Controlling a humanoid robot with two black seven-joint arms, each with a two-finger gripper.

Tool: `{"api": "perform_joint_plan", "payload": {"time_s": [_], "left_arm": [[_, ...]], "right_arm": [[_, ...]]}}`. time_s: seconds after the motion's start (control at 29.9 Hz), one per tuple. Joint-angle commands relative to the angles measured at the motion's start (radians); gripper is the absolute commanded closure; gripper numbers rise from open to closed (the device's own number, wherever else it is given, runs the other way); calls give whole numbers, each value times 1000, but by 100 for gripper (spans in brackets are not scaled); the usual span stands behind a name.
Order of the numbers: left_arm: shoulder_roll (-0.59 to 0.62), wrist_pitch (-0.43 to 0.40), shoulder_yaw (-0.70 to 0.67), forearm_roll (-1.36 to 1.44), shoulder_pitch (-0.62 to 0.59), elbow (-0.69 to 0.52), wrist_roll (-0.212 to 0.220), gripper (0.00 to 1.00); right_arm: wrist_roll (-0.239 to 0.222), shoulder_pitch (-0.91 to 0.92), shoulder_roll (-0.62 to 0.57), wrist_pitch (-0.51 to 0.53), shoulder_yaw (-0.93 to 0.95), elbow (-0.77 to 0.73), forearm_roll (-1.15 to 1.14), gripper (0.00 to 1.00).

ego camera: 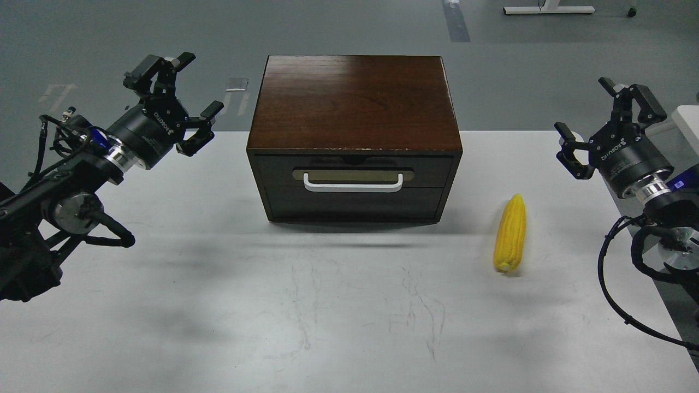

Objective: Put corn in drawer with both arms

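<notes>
A bright yellow corn (510,233) lies on the white table (327,316), pointed end away from me, to the right of the cabinet. The drawer (354,188) is pushed in flush, its white bar handle (353,183) facing me, inside a reddish-brown box cabinet (354,101) at the table's far middle. My left gripper (177,93) hovers open at the far left, well away from the cabinet, holding nothing. At the far right my right gripper (606,123) is raised and open, above and to the right of the corn, with empty fingers.
The table's right edge runs just under my right arm (663,218). Grey floor lies beyond the table's back edge. A white object (689,123) sits at the far right border. The left arm (60,196) and its cables hang over the table's left side.
</notes>
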Motion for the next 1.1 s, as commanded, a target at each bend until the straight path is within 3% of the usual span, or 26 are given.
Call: {"api": "perform_joint_plan", "payload": {"time_s": [0.0,0.17,0.43,0.6,0.67,0.84,0.97,1.07], "left_arm": [[8,0,-2,0,0,-1,-2,1],[48,0,-2,2,-20,1,1,1],[149,0,13,61,-179,-8,0,1],[194,0,13,331,-299,-180,-21,1],[215,0,12,490,-328,-327,-29,1],[208,0,13,871,-372,-558,-29,1],[165,0,21,1148,-399,-633,-29,1],[65,0,117,1350,-477,-640,-29,1]], "right_arm": [[0,0,5,0,1,0,-1,0],[2,2,3,-1,1,0,-1,0],[2,6,-9,-1,4,0,-1,0],[2,20,-20,-1,13,-14,-3,0],[2,22,-20,-1,30,-25,-3,0],[2,22,-36,-1,33,-25,-3,0],[2,20,-43,-1,33,-25,-3,0],[2,18,-46,-1,36,-25,-3,0]]}}
